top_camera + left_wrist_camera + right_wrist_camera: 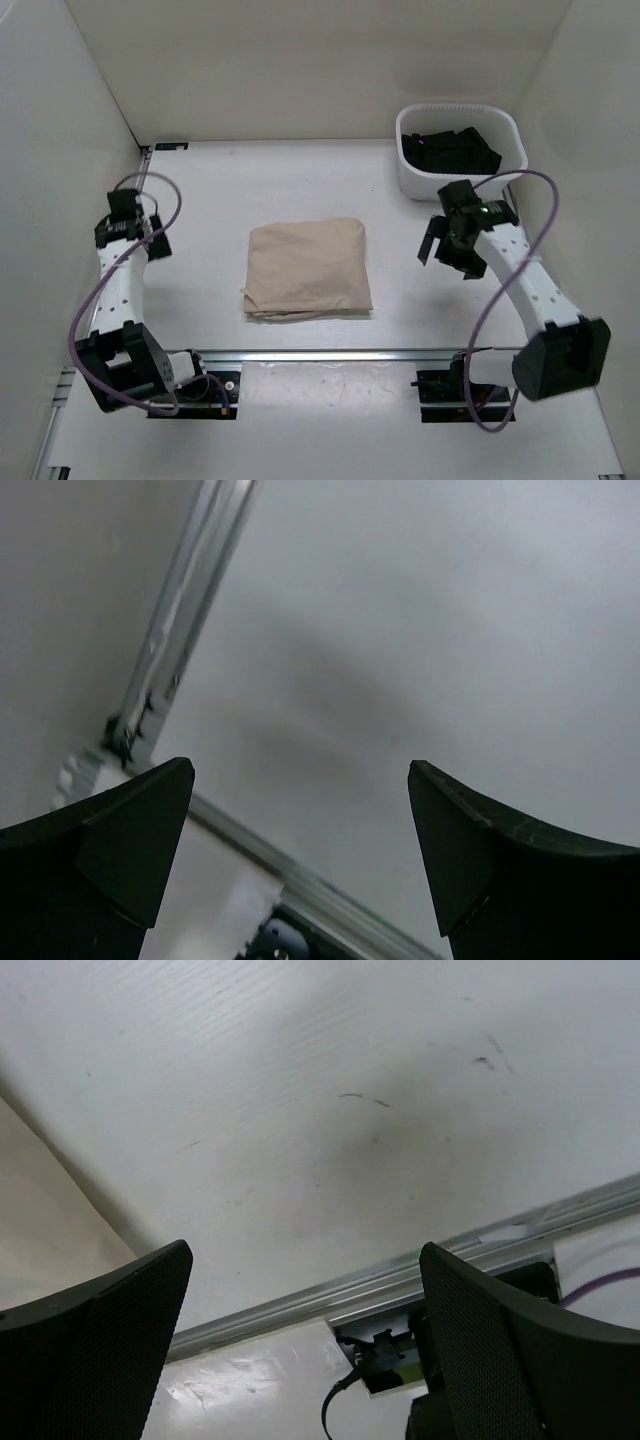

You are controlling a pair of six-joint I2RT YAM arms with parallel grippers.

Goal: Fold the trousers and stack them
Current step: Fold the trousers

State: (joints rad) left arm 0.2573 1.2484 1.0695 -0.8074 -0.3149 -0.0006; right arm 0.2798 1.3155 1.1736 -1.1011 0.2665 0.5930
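On the middle of a white desk point(300, 180), the trousers point(308, 270) lie folded into a compact, roughly square beige bundle, with layered edges showing along its near side. The bundle rests flat on the surface, and neither arm touches it. Well to the left of the cloth, close to the side wall point(60, 150), the left pincer point(132, 238) is released: its wrist camera shows two dark fingers point(110, 850) spread wide apart, with only bare desk between them and an aluminium rail point(180, 630) running along the foot of the wall. On the other side, the right pincer point(450, 252) hangs between the folded cloth and a white plastic basket point(505, 125) that stands at the far right corner of the desk with a black garment point(450, 150) inside. This pincer is also released and empty, its textured pads point(100, 1350) set far apart over the scuffed desk. An edge of the beige cloth appears at the left of that wrist view, and a metal rail crosses below. Purple cables point(100, 290) loop along both arms toward their bases at the near edge.
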